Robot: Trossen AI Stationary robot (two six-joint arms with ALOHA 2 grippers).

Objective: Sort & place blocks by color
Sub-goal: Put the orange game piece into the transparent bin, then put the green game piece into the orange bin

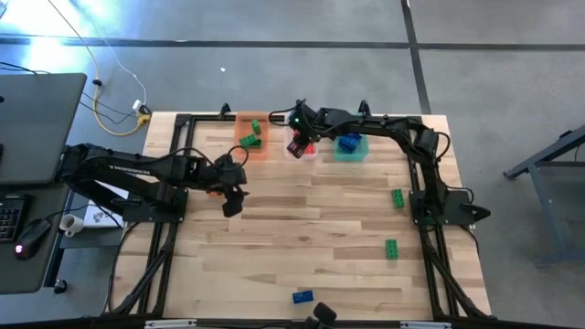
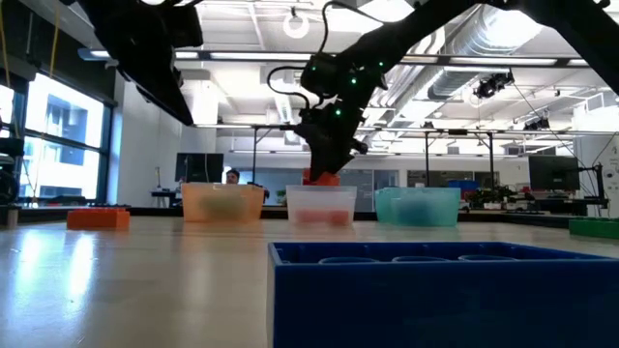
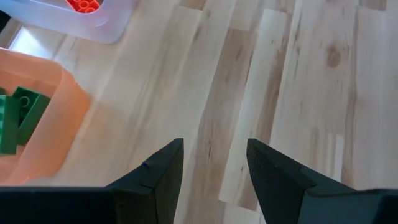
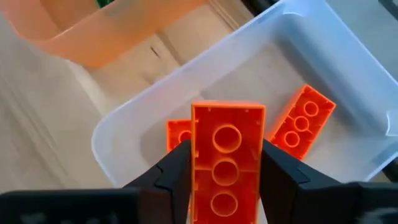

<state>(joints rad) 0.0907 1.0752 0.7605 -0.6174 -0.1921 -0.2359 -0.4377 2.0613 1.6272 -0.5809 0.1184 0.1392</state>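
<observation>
My right end effector (image 4: 227, 171) is clamped on a red-orange block (image 4: 227, 158) by its long sides, hanging over the clear tub (image 4: 348, 56), which already holds two more. The block looks light, rigid and smooth, so flat side faces suit best. My left end effector (image 3: 214, 168) hovers spread and empty over the counter (image 3: 298, 81).

The left gripper (image 3: 214, 168) is hanging over bare wooden table (image 3: 298, 93), its two dark fingers (image 3: 158, 171) standing apart with nothing between them. Beyond it an orange tub (image 3: 53, 124) is holding green blocks (image 3: 22, 115), and a clear tub (image 3: 93, 28) beside that is showing a red-orange block (image 3: 84, 5).
</observation>
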